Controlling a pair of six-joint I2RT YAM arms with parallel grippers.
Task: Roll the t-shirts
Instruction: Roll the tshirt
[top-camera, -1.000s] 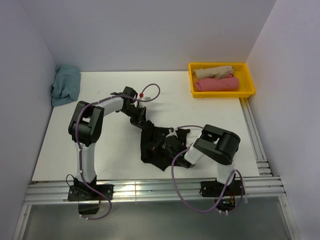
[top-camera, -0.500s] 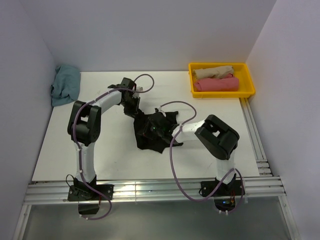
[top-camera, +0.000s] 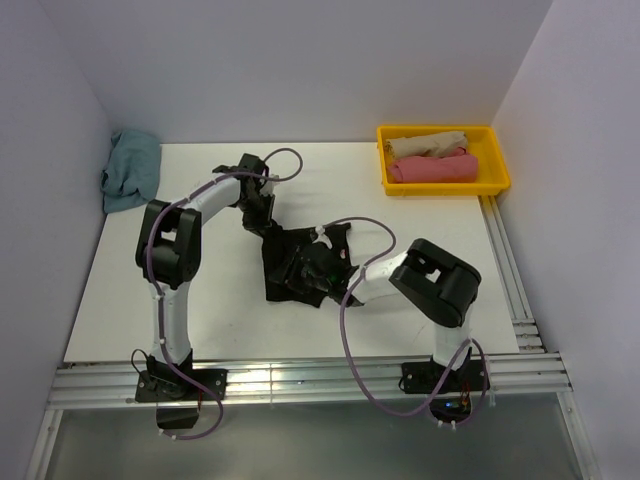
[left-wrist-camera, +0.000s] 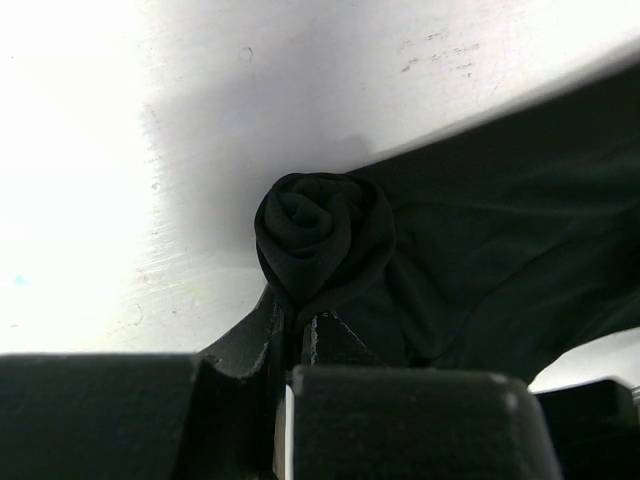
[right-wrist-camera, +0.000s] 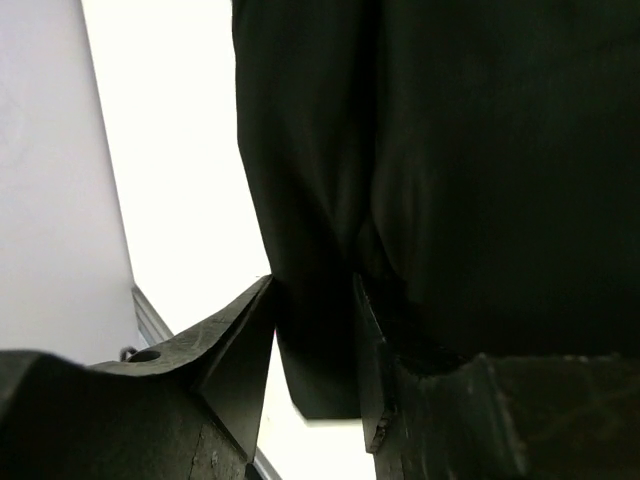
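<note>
The left gripper (left-wrist-camera: 297, 320) pinches the rolled end of the black t-shirt (left-wrist-camera: 480, 250). A fold sits between the jaws of the right gripper (right-wrist-camera: 312, 300), but I cannot tell if they grip it.

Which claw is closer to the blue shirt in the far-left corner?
Left. The left claw pinches the rolled end of the black shirt mid-table, right of the blue shirt; the right claw sits farther right, nearer the bases.

My white table (top-camera: 420, 215): crumpled black t-shirt (top-camera: 285, 270) at centre, dusty-blue t-shirt (top-camera: 130, 170) far left, yellow tray (top-camera: 445, 188) far right.
</note>
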